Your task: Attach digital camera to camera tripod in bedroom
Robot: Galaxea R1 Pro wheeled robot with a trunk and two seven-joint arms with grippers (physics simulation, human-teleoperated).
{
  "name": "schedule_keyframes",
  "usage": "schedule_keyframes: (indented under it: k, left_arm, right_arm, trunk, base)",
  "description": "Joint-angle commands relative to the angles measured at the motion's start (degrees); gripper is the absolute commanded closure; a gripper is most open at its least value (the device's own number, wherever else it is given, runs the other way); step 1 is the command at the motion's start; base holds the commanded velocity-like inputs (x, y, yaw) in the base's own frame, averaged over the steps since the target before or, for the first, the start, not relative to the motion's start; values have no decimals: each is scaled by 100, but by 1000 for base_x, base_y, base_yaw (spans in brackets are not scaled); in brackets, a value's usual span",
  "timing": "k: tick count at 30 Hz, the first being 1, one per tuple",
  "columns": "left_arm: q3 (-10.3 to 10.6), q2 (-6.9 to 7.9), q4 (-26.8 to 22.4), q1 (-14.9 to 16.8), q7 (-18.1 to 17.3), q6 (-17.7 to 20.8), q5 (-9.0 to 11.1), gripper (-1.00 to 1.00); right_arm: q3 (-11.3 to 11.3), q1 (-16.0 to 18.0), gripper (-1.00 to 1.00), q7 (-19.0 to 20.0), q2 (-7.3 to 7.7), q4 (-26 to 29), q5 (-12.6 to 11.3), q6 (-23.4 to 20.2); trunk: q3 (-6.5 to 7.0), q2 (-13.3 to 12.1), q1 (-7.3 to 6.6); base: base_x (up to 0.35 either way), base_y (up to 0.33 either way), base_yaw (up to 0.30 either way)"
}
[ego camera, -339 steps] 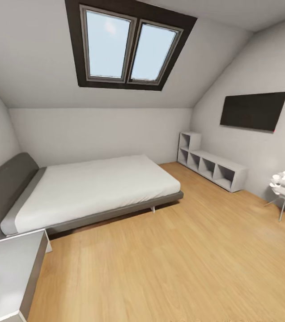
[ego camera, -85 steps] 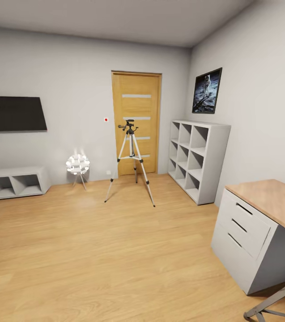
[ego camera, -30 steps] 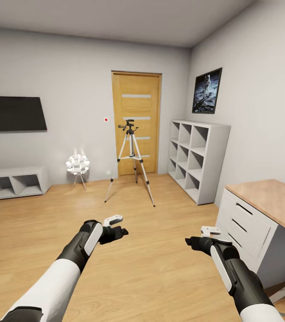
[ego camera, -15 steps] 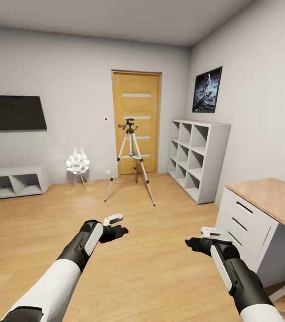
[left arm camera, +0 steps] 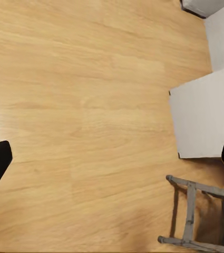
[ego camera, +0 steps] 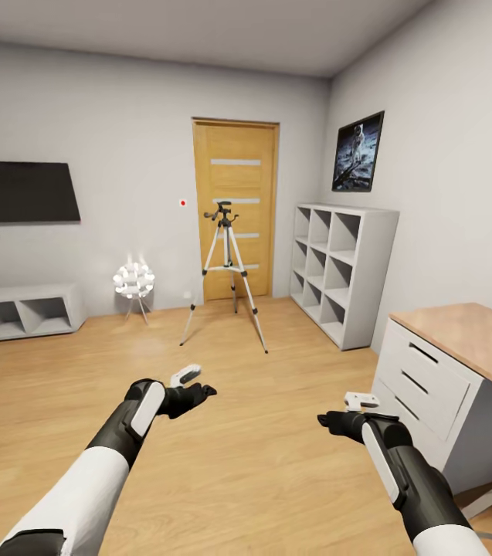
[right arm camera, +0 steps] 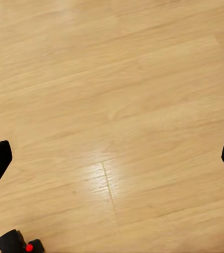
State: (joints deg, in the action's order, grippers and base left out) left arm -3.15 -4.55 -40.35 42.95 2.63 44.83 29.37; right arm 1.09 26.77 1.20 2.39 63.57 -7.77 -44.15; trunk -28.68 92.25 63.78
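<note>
Both jaws are held released and empty; the camera tripod [ego camera: 225, 272] is seen well ahead, before the door [ego camera: 235, 210]; it could be toppled if approached carelessly.

The camera tripod [ego camera: 226, 272] stands before the door [ego camera: 236, 208] — floor lamp [ego camera: 134, 283] to its left, cube shelf [ego camera: 342, 262] right, desk [ego camera: 462, 386] nearer right.

Bright even light, sharp renders, floor [right arm camera: 112, 132] glare.

The left gripper [ego camera: 197, 382] has apparently swung slightly leftward.
</note>
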Motion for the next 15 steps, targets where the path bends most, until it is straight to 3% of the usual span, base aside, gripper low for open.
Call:
schedule_keyframes:
  k: [1,8,15]
  left_arm:
    - [-51,26,-6,3,23,35,124,-100]
    - [-124,225,0,3,4,42,341,-100]
    - [-128,260,-1,3,8,43,363,-100]
  right_arm:
    - [7,4,-100,29,0,4,-15,-26]
    - [5,4,-100,165,-2,3,-14,-24]
    - [32,4,-100,204,14,40,-14,-32]
  trunk:
    - [-25,45,22]
    - [-151,326,176]
    - [-276,607,330]
  base:
    - [0,0,0]
    - [0,0,0]
    - [0,0,0]
